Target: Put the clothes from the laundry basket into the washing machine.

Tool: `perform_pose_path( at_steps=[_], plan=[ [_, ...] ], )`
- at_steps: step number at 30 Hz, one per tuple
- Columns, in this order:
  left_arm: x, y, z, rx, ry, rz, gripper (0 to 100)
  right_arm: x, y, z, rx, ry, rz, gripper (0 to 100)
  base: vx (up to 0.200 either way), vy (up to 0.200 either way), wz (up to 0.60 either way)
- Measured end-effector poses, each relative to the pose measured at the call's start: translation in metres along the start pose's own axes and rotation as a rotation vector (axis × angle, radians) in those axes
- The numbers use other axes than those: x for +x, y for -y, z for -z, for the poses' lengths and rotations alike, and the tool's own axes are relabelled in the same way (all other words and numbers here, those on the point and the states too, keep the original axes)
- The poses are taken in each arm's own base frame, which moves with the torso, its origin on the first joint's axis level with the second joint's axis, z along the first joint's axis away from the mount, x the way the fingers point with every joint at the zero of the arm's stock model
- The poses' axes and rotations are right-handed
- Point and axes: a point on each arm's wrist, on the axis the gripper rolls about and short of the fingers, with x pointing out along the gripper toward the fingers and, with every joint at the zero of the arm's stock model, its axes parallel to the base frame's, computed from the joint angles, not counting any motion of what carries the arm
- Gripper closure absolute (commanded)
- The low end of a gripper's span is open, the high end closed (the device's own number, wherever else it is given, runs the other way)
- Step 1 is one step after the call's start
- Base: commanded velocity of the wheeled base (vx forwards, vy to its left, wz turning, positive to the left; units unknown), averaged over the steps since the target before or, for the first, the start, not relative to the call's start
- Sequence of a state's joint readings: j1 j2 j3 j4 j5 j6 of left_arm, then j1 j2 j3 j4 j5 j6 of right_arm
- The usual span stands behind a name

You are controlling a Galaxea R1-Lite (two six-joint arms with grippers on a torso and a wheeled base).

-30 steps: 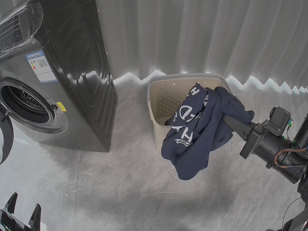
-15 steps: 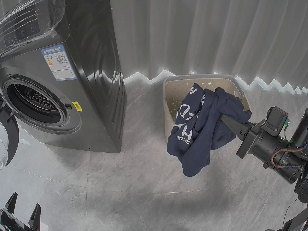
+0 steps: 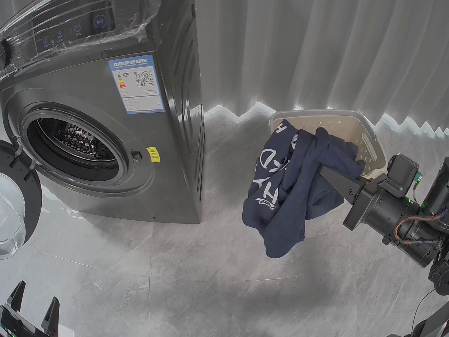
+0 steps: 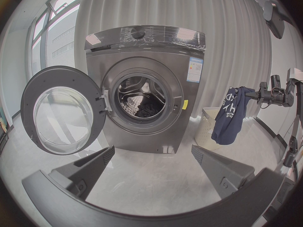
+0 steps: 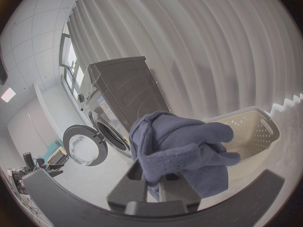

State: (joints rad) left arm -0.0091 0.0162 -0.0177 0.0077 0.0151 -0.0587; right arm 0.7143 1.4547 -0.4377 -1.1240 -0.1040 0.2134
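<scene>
Over the floor just beside the laundry basket [image 3: 369, 148], I have the right tool [image 3: 327, 173] clamped on a bunched fold of the navy garment [image 3: 285, 188], which hangs free beneath it, clear of the floor, with the washing machine [image 3: 177, 118] well apart to the left and its door [image 4: 63, 111] swung open. I judge the garment light, soft and limp: it will drape, swing and trail, so the hold belongs on a gathered bunch near its middle, not on a single edge. The left tool [image 4: 152, 149] sits low, fingers apart, holding nothing.
</scene>
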Motion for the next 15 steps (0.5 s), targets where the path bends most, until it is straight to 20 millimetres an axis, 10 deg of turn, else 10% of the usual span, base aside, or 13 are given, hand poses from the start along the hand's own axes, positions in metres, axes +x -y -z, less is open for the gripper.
perform_pose_path(
  at_steps=[15],
  plan=[
    [0.0, 0.0, 0.0, -0.001, 0.0, 0.0, 0, 0.0002, -0.0007, -0.0003, 0.001, 0.002, -0.003, 100, 0.0, 0.2, 0.0]
  ],
)
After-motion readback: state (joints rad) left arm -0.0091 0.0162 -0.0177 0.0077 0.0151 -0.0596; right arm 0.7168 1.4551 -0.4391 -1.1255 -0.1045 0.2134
